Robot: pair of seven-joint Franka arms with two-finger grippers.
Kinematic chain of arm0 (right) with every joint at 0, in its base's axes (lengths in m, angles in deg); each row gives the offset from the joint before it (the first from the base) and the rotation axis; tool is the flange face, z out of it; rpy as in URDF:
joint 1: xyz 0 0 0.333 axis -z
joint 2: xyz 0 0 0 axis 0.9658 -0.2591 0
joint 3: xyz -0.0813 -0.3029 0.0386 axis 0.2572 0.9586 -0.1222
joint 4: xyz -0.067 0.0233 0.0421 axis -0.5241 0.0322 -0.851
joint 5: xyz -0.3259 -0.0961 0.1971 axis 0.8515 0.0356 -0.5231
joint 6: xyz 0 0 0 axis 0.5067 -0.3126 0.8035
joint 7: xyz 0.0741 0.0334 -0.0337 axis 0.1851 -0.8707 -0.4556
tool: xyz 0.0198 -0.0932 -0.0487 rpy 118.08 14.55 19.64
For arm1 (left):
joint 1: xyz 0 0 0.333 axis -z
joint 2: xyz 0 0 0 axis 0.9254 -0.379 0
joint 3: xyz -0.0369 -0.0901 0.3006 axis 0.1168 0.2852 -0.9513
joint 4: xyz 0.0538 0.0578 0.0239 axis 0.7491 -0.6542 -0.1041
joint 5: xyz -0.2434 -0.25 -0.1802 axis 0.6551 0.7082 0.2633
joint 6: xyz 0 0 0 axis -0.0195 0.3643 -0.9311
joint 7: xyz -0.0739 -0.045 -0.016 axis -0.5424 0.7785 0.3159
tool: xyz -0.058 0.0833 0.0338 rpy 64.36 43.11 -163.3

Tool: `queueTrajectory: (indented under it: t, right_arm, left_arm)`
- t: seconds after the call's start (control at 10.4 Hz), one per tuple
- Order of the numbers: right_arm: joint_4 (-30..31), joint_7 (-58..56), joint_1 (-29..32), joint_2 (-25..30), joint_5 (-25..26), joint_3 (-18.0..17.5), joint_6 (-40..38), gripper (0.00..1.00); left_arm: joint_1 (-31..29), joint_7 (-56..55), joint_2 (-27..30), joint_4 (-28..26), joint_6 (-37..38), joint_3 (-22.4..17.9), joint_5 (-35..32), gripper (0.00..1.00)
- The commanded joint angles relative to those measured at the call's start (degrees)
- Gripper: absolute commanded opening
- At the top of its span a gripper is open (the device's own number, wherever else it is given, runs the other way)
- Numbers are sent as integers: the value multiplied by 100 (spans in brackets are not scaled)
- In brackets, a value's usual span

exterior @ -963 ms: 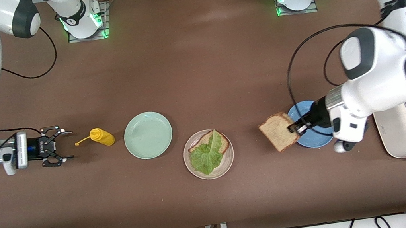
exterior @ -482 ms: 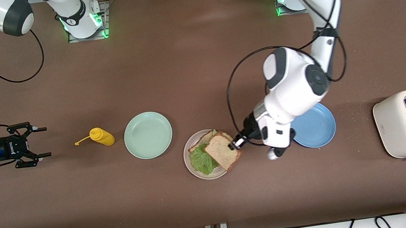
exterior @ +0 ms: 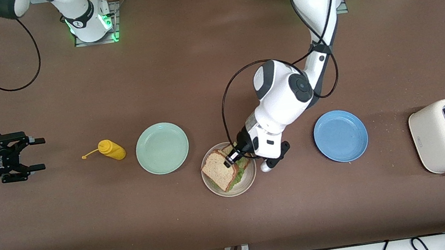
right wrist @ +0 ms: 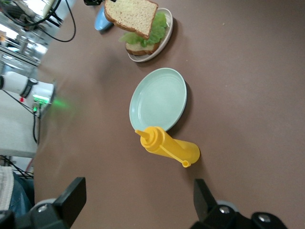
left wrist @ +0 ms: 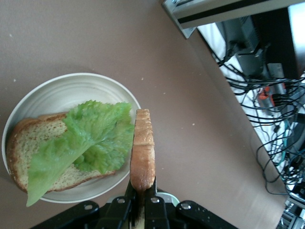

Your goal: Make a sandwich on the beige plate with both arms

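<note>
Two slices of bread frame the scene: one (left wrist: 33, 152) lies on the beige plate (exterior: 245, 185) under a lettuce leaf (left wrist: 86, 143), the other (exterior: 219, 170) is pinched by the left gripper (exterior: 228, 161) above them. Beside that plate, toward the right arm's end, sit a mint green plate (exterior: 162, 147) and a yellow bottle (exterior: 111, 150). Past them, the right gripper (exterior: 35, 154) hangs wide open over bare table.

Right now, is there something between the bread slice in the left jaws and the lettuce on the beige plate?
Nothing visible: the slice hangs in the left gripper over the lettuce on the beige plate.
</note>
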Motion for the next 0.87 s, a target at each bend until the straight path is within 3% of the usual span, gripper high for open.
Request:
queueTrajectory:
  t: [0.0, 0.19, 0.29, 0.39, 0.48, 0.67, 0.77]
  right_arm:
    - [336, 1322, 12, 1028, 1324, -702, 630, 100]
    - [477, 2674, 38, 1670, 2458, -1272, 868, 100]
    - [504, 3369, 73, 1926, 2994, -1571, 878, 100]
    - [547, 4020, 177, 2198, 3548, -1940, 878, 100]
    - [670, 4539, 335, 2462, 4032, -2309, 869, 100]
    - [1108, 5585, 599, 3024, 4833, -2916, 869, 100]
    - [1484, 6200, 731, 3375, 5089, -3180, 878, 100]
  left_arm:
    - [42, 90, -77, 44, -65, -78, 184, 0]
    - [42, 117, -121, 26, -65, -78, 193, 0]
    - [42, 117, -156, -44, -65, -78, 193, 17]
    - [24, 108, -156, -105, -48, -78, 193, 41]
    - [7, 100, -148, -167, -39, -78, 193, 43]
    - [-11, 108, -139, -176, -4, -78, 132, 75]
    - [-11, 100, -130, -202, 14, -86, 123, 87]
